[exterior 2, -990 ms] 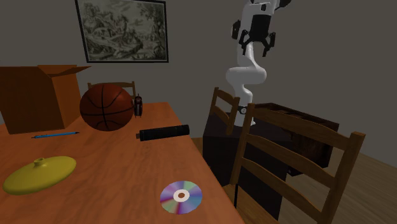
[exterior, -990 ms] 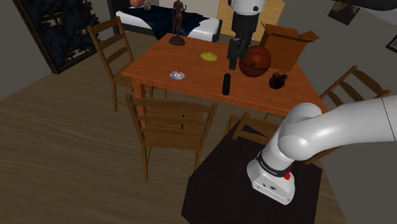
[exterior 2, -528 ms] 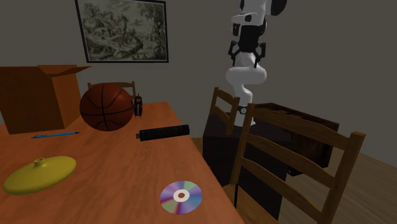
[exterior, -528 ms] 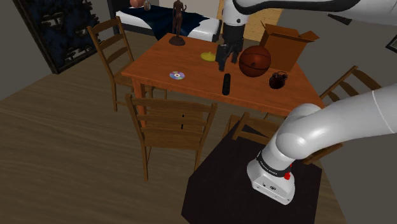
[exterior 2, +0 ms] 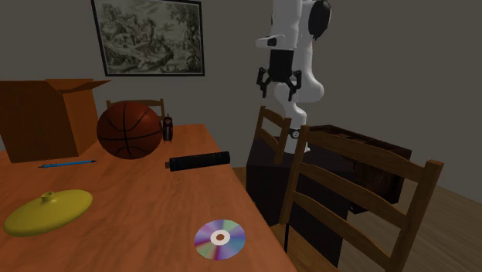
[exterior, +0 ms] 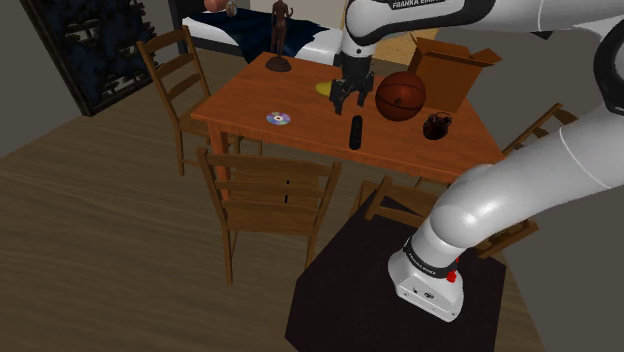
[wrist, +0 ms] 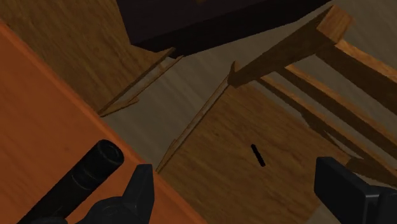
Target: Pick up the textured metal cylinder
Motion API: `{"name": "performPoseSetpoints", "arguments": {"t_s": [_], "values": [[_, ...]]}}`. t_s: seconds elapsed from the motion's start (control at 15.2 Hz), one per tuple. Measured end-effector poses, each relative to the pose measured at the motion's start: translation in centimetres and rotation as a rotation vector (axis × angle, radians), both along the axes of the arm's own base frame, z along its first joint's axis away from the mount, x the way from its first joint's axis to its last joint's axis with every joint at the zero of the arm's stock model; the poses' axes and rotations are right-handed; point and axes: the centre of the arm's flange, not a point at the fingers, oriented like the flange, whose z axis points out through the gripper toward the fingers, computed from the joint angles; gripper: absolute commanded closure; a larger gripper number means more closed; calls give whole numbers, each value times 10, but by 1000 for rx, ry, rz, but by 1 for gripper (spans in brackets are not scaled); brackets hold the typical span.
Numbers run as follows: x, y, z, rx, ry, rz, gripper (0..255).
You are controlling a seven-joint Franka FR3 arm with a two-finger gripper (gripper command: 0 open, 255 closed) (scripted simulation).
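Dark ribbed cylinder point(exterior: 355, 131) lies flat on orange tabletop point(exterior: 305, 110), centre of shoulder view, near front edge, untouched. Pincer point(exterior: 348, 100) hovers above, fingers spread, empty, cylinder off to one side of them. Left: centre, descend, close, lift. Open cardboard box point(exterior: 450, 70) upper right, behind basketball point(exterior: 401, 95); contents hidden.

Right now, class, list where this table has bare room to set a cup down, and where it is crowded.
Free: the wood between the CD and the statuette; the strip between the black cylinder and the small dark object. Crowded: the far side, by basketball, box and yellow dish.
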Motion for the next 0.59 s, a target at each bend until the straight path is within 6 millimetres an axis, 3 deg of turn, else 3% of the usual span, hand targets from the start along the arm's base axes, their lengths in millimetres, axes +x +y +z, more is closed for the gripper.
{"name": "performPoseSetpoints", "arguments": {"t_s": [0.59], "values": [[41,-92,-67,3,-23,-228,0]]}}
